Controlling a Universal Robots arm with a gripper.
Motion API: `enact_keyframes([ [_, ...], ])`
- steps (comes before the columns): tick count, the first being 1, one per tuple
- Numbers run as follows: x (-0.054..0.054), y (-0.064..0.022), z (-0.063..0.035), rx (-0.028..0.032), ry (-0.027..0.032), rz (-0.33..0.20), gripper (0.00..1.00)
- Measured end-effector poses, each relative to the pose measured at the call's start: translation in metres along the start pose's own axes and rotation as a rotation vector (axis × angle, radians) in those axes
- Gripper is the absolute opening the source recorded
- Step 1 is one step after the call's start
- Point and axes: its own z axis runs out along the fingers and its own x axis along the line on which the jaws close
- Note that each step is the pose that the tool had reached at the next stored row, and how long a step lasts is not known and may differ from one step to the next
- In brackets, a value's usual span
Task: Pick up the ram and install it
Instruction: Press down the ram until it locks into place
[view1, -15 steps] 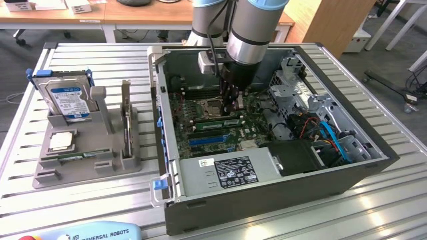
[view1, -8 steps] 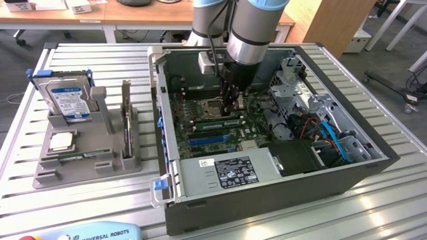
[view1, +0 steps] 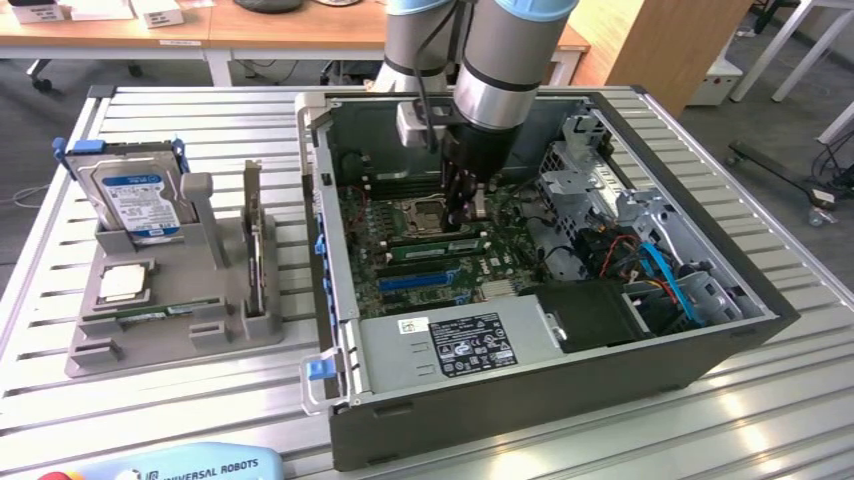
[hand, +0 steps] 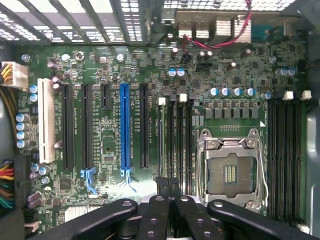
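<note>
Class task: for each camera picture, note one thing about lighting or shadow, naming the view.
Exterior view: bright glare streaks the metal table near the case, whose interior lies in shade under the arm. Wrist view: light through the rear grille washes it out, while the gripper is a dark silhouette over the evenly lit motherboard.

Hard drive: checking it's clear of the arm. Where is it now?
The silver-blue boxy hard drive stands upright in the grey plastic holder at the exterior view's left, outside the open black computer case, with the square silver processor chip just in front.
</note>
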Motion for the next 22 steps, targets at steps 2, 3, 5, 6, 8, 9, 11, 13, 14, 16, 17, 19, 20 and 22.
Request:
enact_keyframes([
  [2,0.0000,0.0001,0.0001,0.0010,-0.0012,0.027,0.10],
  [3,0.0000,0.0001,0.0002,0.0014,-0.0016,0.039,0.10],
  [5,0.0000,0.0000,0.0003,0.0024,-0.0028,0.065,0.10],
  [6,0.0000,0.0000,0.0003,0.0029,-0.0033,0.079,0.10],
  [8,0.0000,0.0000,0.0004,0.0038,-0.0044,0.105,0.10],
  [9,0.0000,0.0000,0.0005,0.0043,-0.0049,0.117,0.10],
  [11,0.0000,0.0000,0.0005,0.0052,-0.0059,0.142,0.10],
  [13,0.0000,0.0001,0.0006,0.0060,-0.0068,0.166,0.10],
  [14,0.0001,0.0000,0.0006,0.0065,-0.0074,0.179,0.10],
  [16,0.0000,0.0000,0.0007,0.0073,-0.0083,0.203,0.10],
  [17,0.0001,0.0000,0.0007,0.0078,-0.0088,0.216,0.10],
  [19,0.0001,0.0000,0.0008,0.0087,-0.0098,0.240,0.10],
  [20,0.0000,0.0000,0.0009,0.0091,-0.0103,0.253,0.10],
  [22,0.0001,0.0000,0.0010,0.0101,-0.0113,0.279,0.10],
])
